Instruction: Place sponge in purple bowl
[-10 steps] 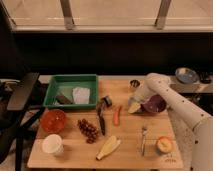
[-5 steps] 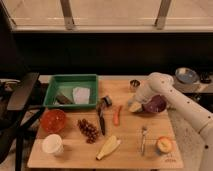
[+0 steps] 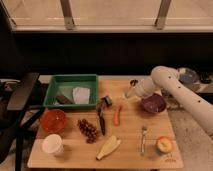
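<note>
The purple bowl [image 3: 153, 104] stands on the right part of the wooden table, dark and glossy inside. My white arm reaches in from the right over the bowl's back rim. My gripper [image 3: 130, 93] hangs just left of the bowl and a little behind it, above the table top. No light-blue sponge shows anywhere on the table or in the bowl. Whether the gripper has it, I cannot tell.
A green tray [image 3: 55, 86] at the back left holds a white cloth [image 3: 81, 95]. An orange bowl [image 3: 53, 120], white cup [image 3: 52, 144], grapes [image 3: 89, 130], banana [image 3: 109, 147], carrot [image 3: 117, 115], black tool [image 3: 102, 117], fork [image 3: 143, 139] and peach [image 3: 164, 145] lie around. A grey-blue dish [image 3: 189, 76] is at the far right.
My gripper has moved a little up and toward the back, away from the spot beside the bowl's left rim. The small pale-yellow piece by that rim is gone from the table; nothing else there has shifted.
</note>
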You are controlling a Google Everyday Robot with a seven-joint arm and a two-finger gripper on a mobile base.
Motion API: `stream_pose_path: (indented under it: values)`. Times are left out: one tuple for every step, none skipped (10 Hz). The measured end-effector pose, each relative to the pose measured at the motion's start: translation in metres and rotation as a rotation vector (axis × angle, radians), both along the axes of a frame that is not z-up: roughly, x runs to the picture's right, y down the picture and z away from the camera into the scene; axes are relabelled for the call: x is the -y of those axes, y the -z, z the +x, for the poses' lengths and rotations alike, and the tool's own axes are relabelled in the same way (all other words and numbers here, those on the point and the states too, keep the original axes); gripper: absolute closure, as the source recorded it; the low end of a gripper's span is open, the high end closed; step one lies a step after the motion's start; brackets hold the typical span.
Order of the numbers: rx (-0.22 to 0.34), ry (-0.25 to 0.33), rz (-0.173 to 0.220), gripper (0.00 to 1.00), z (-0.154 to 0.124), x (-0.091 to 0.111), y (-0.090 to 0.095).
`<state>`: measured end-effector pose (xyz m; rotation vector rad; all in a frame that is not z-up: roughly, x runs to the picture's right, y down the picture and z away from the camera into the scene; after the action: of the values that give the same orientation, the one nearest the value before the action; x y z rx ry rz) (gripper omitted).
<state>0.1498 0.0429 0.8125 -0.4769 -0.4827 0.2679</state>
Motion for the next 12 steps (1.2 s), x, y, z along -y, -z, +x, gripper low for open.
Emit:
stream_pose_path:
  values:
    - [0.009, -0.003, 0.024, 1.0, -0.004, 0.009, 0.008]
    - [0.009, -0.014, 0.059, 1.0, -0.004, 0.022, 0.016]
    - [-0.004, -0.028, 0.079, 1.0, 0.002, 0.03, 0.023]
    - [-0.015, -0.042, 0.085, 1.0, 0.009, 0.033, 0.026]
    - [-0.03, -0.073, 0.085, 1.0, 0.025, 0.036, 0.027]
    - [-0.042, -0.094, 0.075, 1.0, 0.038, 0.034, 0.026]
    - [-0.065, -0.13, 0.057, 1.0, 0.06, 0.029, 0.023]
    - [-0.091, -0.171, 0.031, 1.0, 0.079, 0.02, 0.016]
    - [-0.112, -0.206, 0.009, 0.98, 0.091, 0.01, 0.008]
    - [-0.132, -0.239, -0.015, 0.91, 0.101, -0.002, -0.002]
    - [-0.14, -0.257, -0.027, 0.84, 0.106, -0.009, -0.008]
    - [-0.165, -0.279, -0.043, 0.71, 0.112, -0.018, -0.016]
